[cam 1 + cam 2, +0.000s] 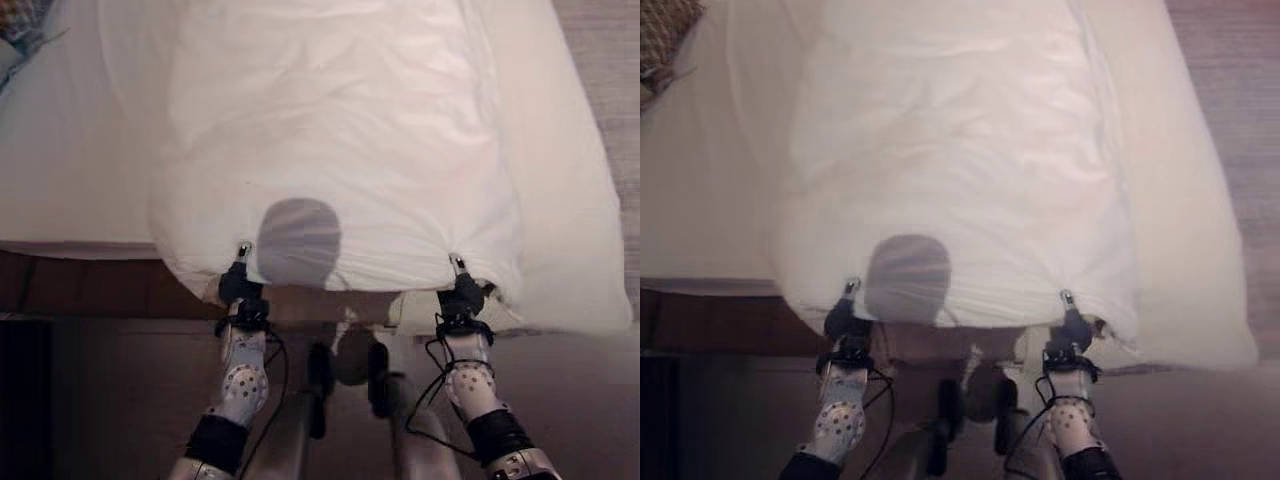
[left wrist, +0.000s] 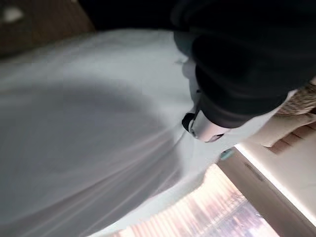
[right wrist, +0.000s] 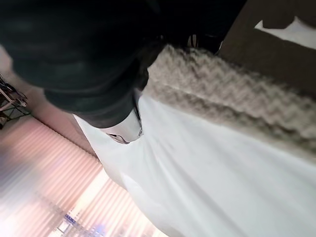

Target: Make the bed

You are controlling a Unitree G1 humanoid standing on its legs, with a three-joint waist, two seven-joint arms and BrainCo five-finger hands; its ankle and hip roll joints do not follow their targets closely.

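Both hands, left hand [image 1: 240,283] at 7 o'clock and right hand [image 1: 462,293] at 5, pinch the white duvet [image 1: 340,150] hem at the mattress [image 1: 60,170] foot; uneven pulling could skew it or slip a corner free.

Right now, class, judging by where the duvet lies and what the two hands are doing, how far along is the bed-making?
Done: the white duvet already lies lengthwise along the mattress. In hand: the left hand and right hand each pinch its near edge, which bunches at both grips. Left: the duvet sits towards the robot's right, baring sheet on the left, so it needs squaring and smoothing.
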